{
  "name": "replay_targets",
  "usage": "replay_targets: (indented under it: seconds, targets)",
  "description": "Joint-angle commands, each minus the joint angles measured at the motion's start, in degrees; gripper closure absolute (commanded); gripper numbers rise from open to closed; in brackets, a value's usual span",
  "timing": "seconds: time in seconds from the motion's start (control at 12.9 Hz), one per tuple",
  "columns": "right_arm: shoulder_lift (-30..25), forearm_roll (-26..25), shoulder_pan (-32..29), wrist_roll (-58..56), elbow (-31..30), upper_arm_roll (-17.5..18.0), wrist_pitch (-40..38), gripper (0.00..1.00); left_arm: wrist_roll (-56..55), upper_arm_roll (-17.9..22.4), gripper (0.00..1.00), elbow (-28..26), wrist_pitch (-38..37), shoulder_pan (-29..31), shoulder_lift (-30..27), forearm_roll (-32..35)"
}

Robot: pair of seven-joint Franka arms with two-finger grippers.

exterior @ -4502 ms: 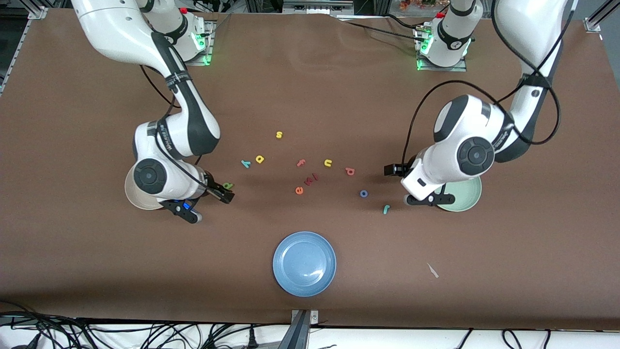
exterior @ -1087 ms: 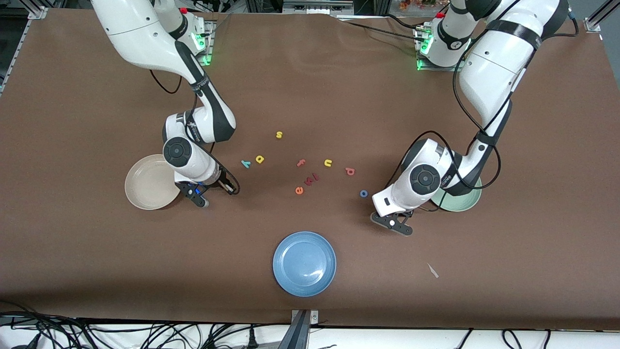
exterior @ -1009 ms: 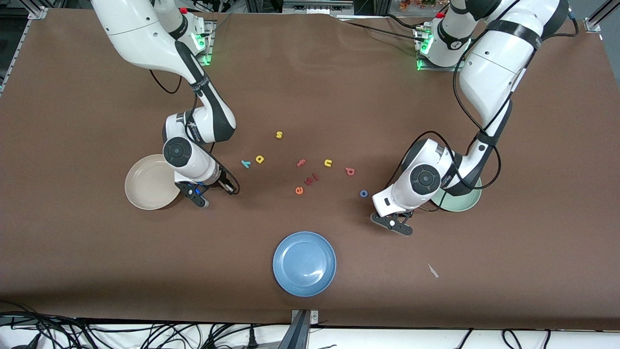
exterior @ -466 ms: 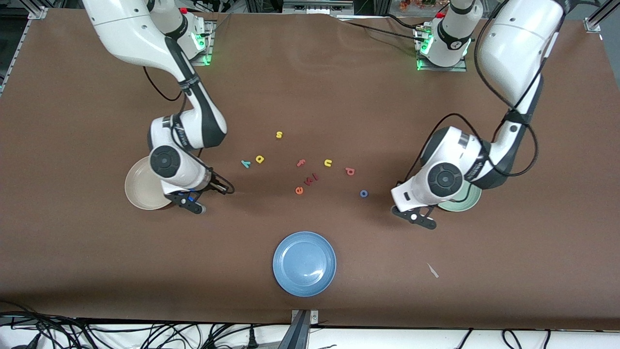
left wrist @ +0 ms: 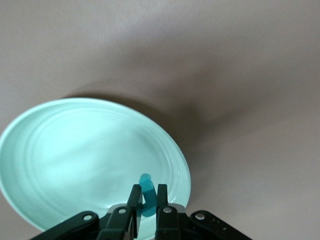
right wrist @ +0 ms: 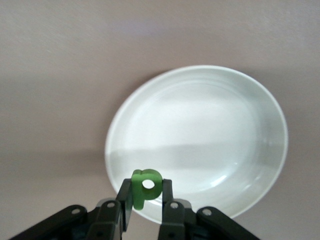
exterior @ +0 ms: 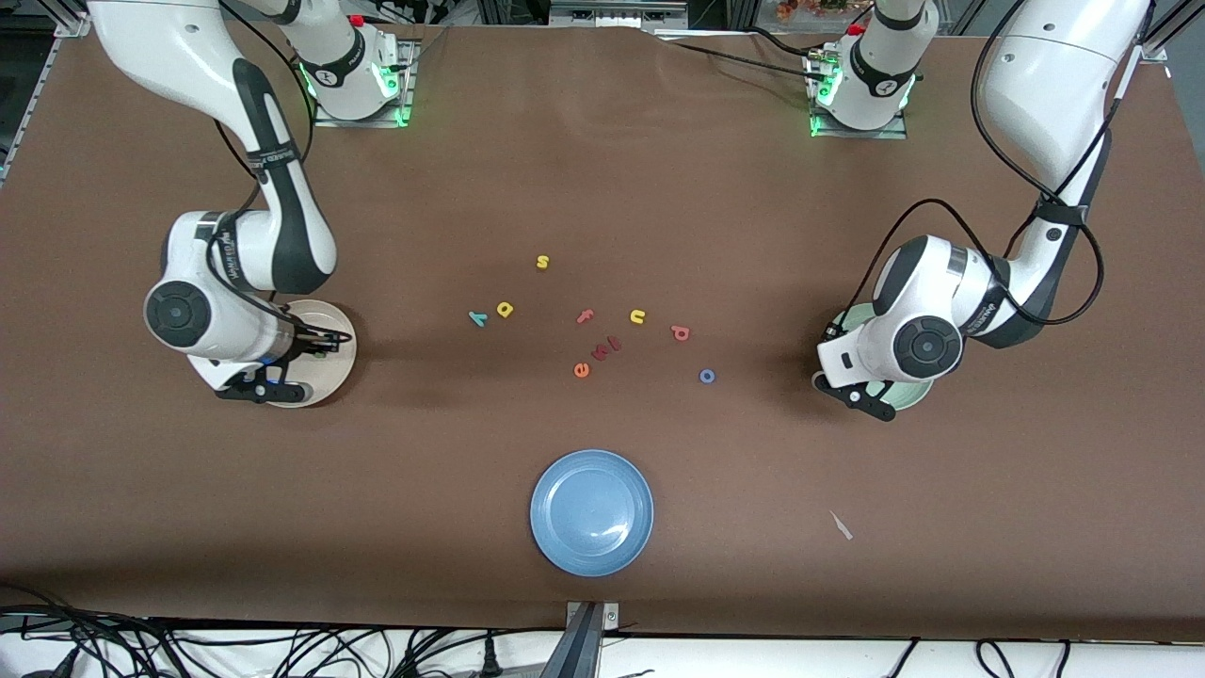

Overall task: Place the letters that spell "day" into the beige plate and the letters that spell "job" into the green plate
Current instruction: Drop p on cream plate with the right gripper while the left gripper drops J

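Observation:
My left gripper is shut on the teal "j" and hangs over the rim of the green plate, which shows partly under that hand. My right gripper is shut on the olive-green "d" over the edge of the beige plate, seen under that arm's hand. On the table's middle lie the teal "y", yellow "a", pinkish-red "b" and blue "o".
Other letters lie among them: yellow "s", pink "f", yellow "u", orange-red "e" and small dark red pieces. A blue plate sits nearer the front camera. A white scrap lies toward the left arm's end.
The right arm has swung away from the letters to over the beige plate with the green letter. The left arm has carried the teal "j" to over the green plate.

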Motion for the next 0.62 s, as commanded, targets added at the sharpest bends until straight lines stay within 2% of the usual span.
replay_targets:
  seconds: [0.0, 0.08, 0.16, 0.23, 0.31, 0.39, 0.47, 0.54]
  targets:
    - [-1.1, 0.3, 0.2, -10.9, -4.3, -2.2, 4.9, 1.00, 4.2, -0.8, 1.00, -11.3, 10.2, 5.2, -4.7, 1.6]
    - [-1.0, 0.4, -0.5, -14.3, -5.8, -2.3, 8.0, 1.00, 6.2, -0.8, 1.00, -13.7, 12.9, 7.1, -4.7, 1.6]
    - [-0.9, 0.4, -1.0, -15.6, -6.5, -2.3, 9.3, 0.87, 7.2, -0.8, 1.00, -16.1, 16.1, 8.5, -4.7, 1.6]
    - [-0.9, 0.4, -1.0, -15.7, -6.5, -2.2, 9.0, 0.39, 7.9, -0.9, 1.00, -17.9, 18.9, 9.9, -4.7, 1.6]
    - [-1.2, 0.4, -1.0, -15.8, -6.4, -2.0, 8.4, 0.00, 8.0, -1.2, 1.00, -18.5, 19.2, 10.0, -5.0, 1.6]
    - [-1.7, 0.4, -0.7, -15.7, -6.1, -1.5, 6.4, 0.00, 8.0, -1.6, 0.82, -18.6, 18.8, 10.1, -5.9, 1.5]
    - [-2.6, 0.4, -0.5, -15.2, -5.2, -0.6, 4.2, 0.00, 8.0, -1.6, 0.33, -18.4, 18.1, 10.1, -6.1, 1.5]
    - [-3.2, 0.4, -0.4, -14.8, -4.6, 0.4, 2.1, 0.00, 8.1, -1.6, 0.00, -18.4, 17.8, 10.1, -6.7, 1.5]
